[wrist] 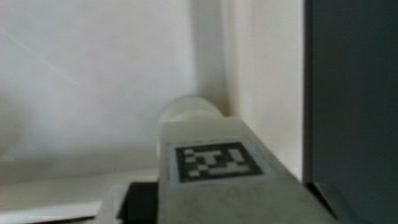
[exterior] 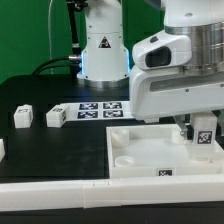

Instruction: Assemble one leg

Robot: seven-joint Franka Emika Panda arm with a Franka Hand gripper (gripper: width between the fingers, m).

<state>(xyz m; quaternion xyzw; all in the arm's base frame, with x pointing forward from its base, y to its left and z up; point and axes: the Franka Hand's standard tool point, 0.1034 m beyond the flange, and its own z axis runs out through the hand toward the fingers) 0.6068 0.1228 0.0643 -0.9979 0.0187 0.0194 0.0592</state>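
While the two-finger gripper (exterior: pixel 197 128) hangs at about 4 o'clock in the exterior view, its jaws are still closing on the small white plastic rectangular leg (exterior: pixel 204 139), whose black-and-white tag (wrist: pixel 214 160) faces the wrist camera. The leg stands over the 3 o'clock edge of the large flat white square tabletop (exterior: pixel 140 150); contact cannot be told. Three spare white tagged blocks (exterior: pixel 23 117) (exterior: pixel 56 116) lie at 9 o'clock, well apart.

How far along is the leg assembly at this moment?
Done: the gripper has reached the leg. In hand: it is closing on the leg, which is at a corner of the tabletop on the exterior view's right; whether it is seated is unclear. Left: seating it and letting go. At least three loose legs lie untouched.
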